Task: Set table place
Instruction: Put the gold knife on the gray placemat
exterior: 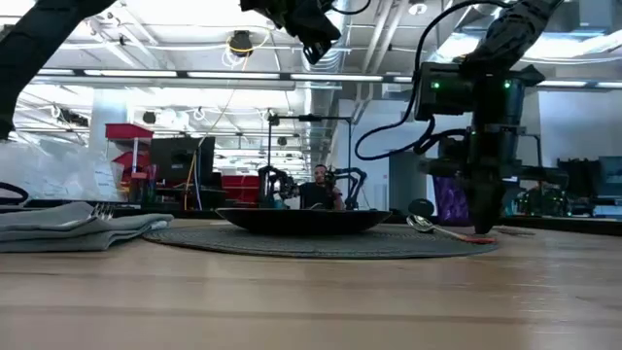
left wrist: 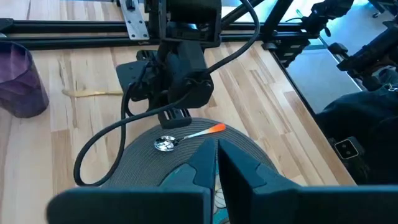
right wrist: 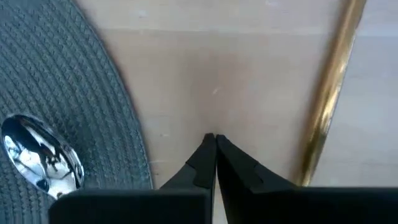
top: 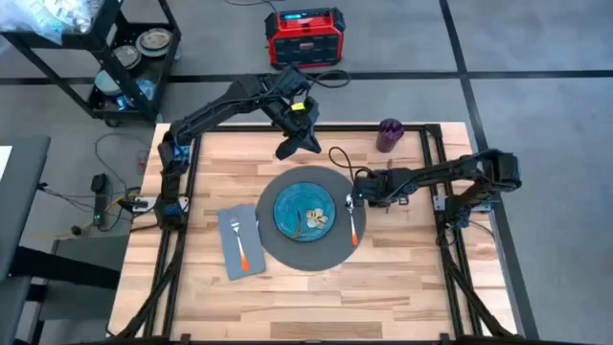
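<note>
So the place is mostly laid out on the table (top: 402,278): round grey mat (top: 308,251) in the middle, plate (top: 305,211) on it, napkin (top: 241,240) just left of the mat with the fork (top: 238,241) lying on top. The spoon (top: 351,218) sits on the mat's right edge, beside the plate. The purple cup (top: 389,134) is off by the far edge, well apart from the rest.

The right gripper (top: 356,195) is down low at the spoon's bowl end, fingers pressed together with nothing between them. The left gripper (top: 290,148) hangs above the table past the mat's far side, fingers together too, nothing held.
</note>
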